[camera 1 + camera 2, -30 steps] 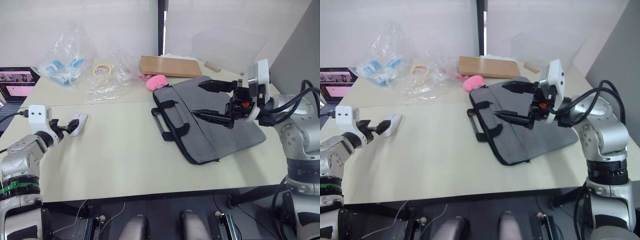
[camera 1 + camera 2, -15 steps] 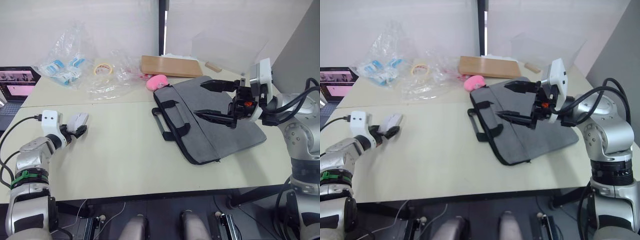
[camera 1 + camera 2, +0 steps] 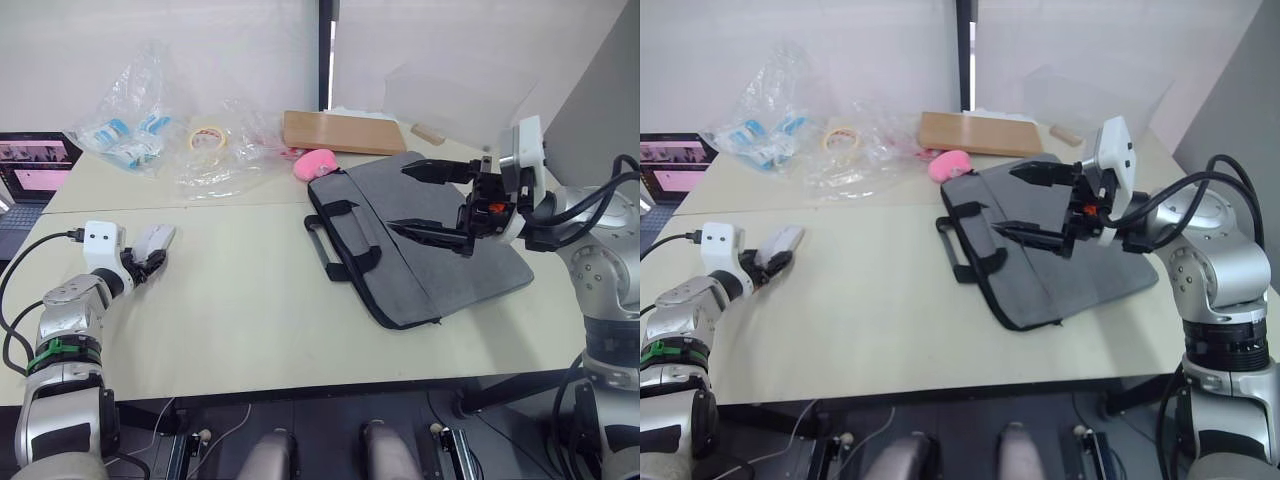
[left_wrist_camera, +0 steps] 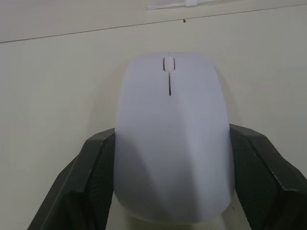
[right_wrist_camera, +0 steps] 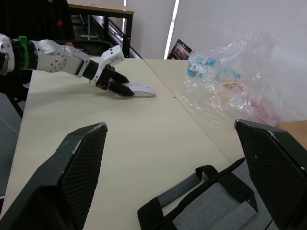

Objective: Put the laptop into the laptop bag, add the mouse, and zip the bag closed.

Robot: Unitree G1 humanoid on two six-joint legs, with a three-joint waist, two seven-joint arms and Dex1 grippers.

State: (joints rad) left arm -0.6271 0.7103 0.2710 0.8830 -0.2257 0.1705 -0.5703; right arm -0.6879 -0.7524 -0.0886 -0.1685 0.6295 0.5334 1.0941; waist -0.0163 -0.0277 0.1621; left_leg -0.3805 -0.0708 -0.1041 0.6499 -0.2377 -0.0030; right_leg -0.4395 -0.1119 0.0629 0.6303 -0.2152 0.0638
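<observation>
Mouse (image 4: 173,139) sits lengthwise between the left claw (image 3: 148,262) fingers, far left of the laptop bag (image 3: 420,235).
Left claw clamped on its sides, resting on the surface (image 3: 250,320); right claw (image 3: 425,200) spread wide above the bag.

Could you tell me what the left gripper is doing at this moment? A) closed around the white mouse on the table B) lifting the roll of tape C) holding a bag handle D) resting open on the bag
A: the left gripper has a black finger against each side of the mouse, which rests on the table.
</observation>
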